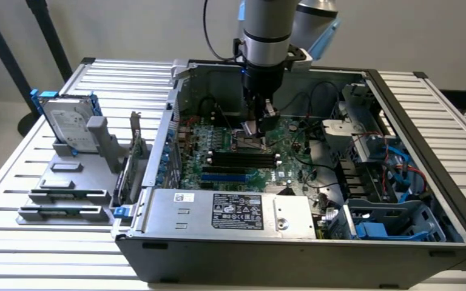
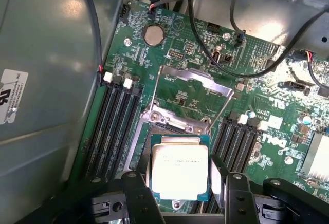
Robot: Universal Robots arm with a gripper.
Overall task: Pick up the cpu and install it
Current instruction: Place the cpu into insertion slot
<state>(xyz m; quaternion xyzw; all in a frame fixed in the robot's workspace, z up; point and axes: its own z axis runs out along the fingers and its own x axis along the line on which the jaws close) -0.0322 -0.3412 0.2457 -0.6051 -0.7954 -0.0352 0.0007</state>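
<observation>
1. Biggest first: slatted table with the open computer case sitting on it.
2. The arm hangs in from 12 o'clock in the exterior view, straight over the motherboard; a hard drive stands in a rack at 9 o'clock from the case.
3. On my wrist feed the gripper is still a little above the socket; the socket's lid is flipped up.
4. The cpu sits over the socket opening; the black fingers are closed just enough to press its two opposite edges; it's not seated yet.
</observation>
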